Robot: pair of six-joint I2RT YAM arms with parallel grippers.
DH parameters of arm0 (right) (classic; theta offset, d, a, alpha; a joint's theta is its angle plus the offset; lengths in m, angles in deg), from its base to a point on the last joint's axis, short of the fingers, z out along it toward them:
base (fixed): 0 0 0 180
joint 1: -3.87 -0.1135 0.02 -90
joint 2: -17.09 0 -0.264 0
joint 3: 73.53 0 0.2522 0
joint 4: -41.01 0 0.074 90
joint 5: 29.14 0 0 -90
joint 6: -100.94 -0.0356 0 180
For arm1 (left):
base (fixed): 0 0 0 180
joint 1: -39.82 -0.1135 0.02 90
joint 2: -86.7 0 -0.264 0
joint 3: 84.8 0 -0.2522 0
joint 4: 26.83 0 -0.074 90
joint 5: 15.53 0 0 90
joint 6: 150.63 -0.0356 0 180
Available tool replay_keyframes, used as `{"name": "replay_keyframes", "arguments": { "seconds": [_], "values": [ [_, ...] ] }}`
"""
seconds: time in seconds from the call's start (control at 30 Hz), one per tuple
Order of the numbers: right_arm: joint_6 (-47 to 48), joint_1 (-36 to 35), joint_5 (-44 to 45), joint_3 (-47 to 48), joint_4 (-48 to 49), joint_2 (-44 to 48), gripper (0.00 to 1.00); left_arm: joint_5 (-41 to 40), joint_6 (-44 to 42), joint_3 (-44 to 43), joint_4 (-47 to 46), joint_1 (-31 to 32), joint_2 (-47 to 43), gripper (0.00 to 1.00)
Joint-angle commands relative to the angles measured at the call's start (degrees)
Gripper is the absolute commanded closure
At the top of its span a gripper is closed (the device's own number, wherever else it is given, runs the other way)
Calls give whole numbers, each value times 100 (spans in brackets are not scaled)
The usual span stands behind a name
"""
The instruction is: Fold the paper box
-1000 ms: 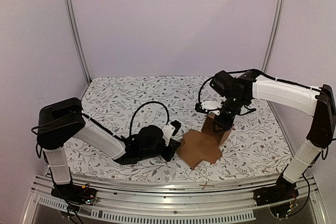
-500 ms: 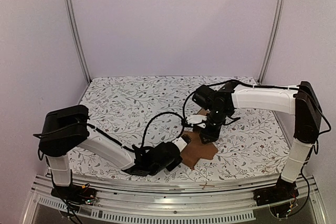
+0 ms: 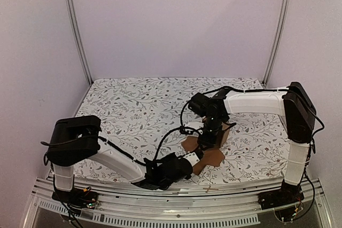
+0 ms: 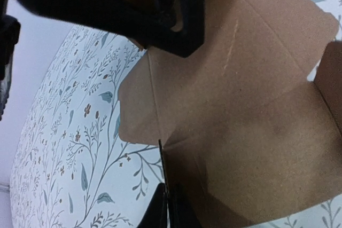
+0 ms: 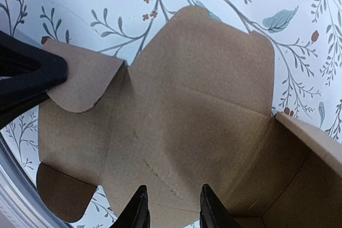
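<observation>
Box of plain brown card lies partly folded near the front edge of the table, a little right of the middle. From above we see most of the sheet flat on the flowered table, while one panel at its far right side stands up as a wall. The right claw points down at the sheet just beside that wall. The left claw lies low along the table and meets the sheet's front left edge.

In the right wrist view the box fills the frame: creased panels spread flat, rounded flaps at the left, the raised wall at lower right. The right claw has its jaws standing apart, with bare card showing between the two fingers and nothing caught in the gap. Whether the tips press the card we cannot tell. The left claw shows as a dark shape at the left edge of that view, against a rounded flap that curls up.

In the left wrist view the left claw is closed, its fingers together at the edge of the box. Whether card is pinched between them we cannot tell. The right claw looms dark across the top, over the card.
</observation>
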Motion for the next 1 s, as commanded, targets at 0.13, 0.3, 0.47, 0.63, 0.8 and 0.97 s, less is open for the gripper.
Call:
{"name": "replay_keyframes", "arguments": {
  "seconds": [0.13,0.3,0.47,0.63,0.8,0.97],
  "values": [
    [-51,39,-96,171,-220,437,69,27,-658,-324,759,380,559,92],
    [-30,299,-227,312,-458,819,67,88,-671,-425,948,458,641,91],
    [-24,511,-91,361,-599,1202,59,105,-719,-499,1059,485,680,92],
    [-48,976,11,521,-988,1323,42,92,-715,-491,1110,487,674,92],
    [53,1274,-18,380,-1146,1162,36,101,-675,-482,1114,487,687,92],
    [68,1359,111,322,-1176,850,35,75,-694,-491,1138,508,670,92]
  ]
}}
